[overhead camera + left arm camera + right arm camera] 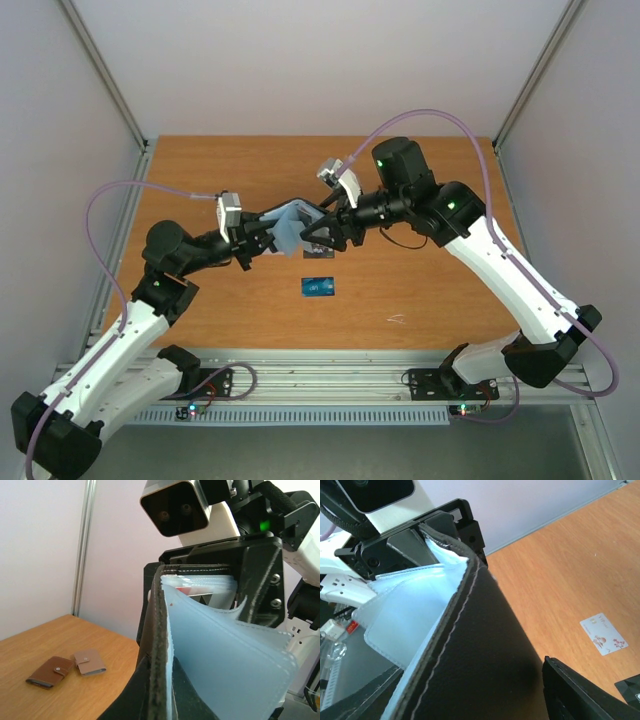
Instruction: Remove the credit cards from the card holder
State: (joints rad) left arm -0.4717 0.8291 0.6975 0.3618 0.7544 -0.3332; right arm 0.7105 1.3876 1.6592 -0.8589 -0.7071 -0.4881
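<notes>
My left end effector (266, 236) was clamped shut on the card holder (293, 226), holding it up above the middle of the desk (430, 290). My right end effector (310, 232) stood wide, its jaws astride the holder's upper end. I could not tell whether its pads touched the cover.

The holder looked light and floppy: a soft stitched black cover with limp, pale blue plastic sleeves (225, 645) fanning loosely out of it. I judged the sleeves would buckle if pushed. A card with red on it (192, 592) showed deep in the fan. Cards like that should be thin, stiff and slick, so I judged the best hold to be a pinch on a bare short edge at the slot mouth, pulling straight along the sleeve.

A blue card (319, 287) and a white card (603, 634) lay flat on the desk below. There was bare wood to my right for setting cards down. A brown wallet (49, 671) and a tan wallet (90, 662) lay just beside each other, well apart from the holder.
</notes>
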